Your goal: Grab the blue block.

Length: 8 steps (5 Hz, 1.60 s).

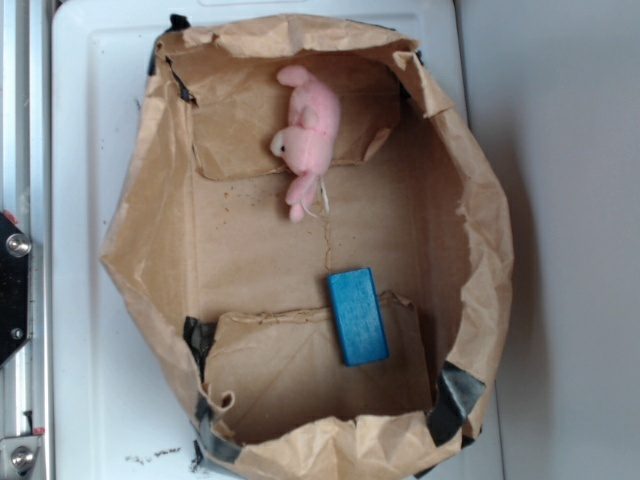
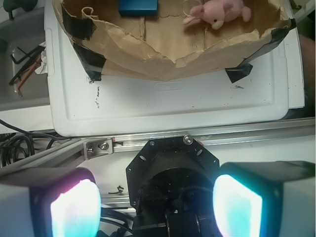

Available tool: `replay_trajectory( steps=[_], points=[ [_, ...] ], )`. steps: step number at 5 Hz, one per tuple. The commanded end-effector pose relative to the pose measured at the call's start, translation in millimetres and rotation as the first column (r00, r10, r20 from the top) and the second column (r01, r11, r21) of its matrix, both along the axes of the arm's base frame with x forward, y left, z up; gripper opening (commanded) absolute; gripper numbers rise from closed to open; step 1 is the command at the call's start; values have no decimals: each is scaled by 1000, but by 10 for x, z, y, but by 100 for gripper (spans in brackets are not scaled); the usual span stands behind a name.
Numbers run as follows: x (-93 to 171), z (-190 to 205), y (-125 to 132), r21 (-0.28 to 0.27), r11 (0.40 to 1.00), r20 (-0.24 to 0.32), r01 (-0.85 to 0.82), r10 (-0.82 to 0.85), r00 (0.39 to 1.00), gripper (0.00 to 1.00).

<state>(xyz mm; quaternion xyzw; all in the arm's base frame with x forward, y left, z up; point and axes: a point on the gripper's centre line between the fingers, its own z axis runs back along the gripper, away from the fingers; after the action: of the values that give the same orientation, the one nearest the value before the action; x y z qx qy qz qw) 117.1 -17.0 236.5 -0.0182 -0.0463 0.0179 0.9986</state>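
Note:
The blue block (image 1: 357, 315) lies flat on the floor of an open brown paper bag (image 1: 150, 250), near the lower middle, partly over a folded flap. In the wrist view the blue block (image 2: 138, 6) shows at the top edge, inside the bag (image 2: 163, 49). My gripper (image 2: 155, 205) is open, its two glowing pads (image 2: 74, 210) wide apart with nothing between them. It hangs over the robot's black base, well short of the bag. The gripper does not show in the exterior view.
A pink plush toy (image 1: 308, 135) lies in the bag's upper part, also seen in the wrist view as the pink toy (image 2: 219, 12). The bag rests on a white tray (image 2: 173, 106). An aluminium rail (image 2: 197, 140) runs below it. Cables (image 2: 24, 64) lie at left.

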Motion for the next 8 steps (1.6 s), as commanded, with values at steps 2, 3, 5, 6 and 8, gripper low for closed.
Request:
replay_trajectory(
  steps=[2, 3, 5, 6, 8],
  points=[
    [393, -38, 44, 80, 997, 8, -3, 2, 1000, 100],
    [892, -111, 340, 120, 993, -2, -9, 9, 1000, 100],
    [1771, -381, 560, 230, 899, -77, 373, -366, 928, 100],
    [1944, -591, 545, 211, 776, -124, 595, -582, 803, 100],
    [1833, -956, 302, 283, 436, -90, 854, -875, 476, 100]
  ],
)
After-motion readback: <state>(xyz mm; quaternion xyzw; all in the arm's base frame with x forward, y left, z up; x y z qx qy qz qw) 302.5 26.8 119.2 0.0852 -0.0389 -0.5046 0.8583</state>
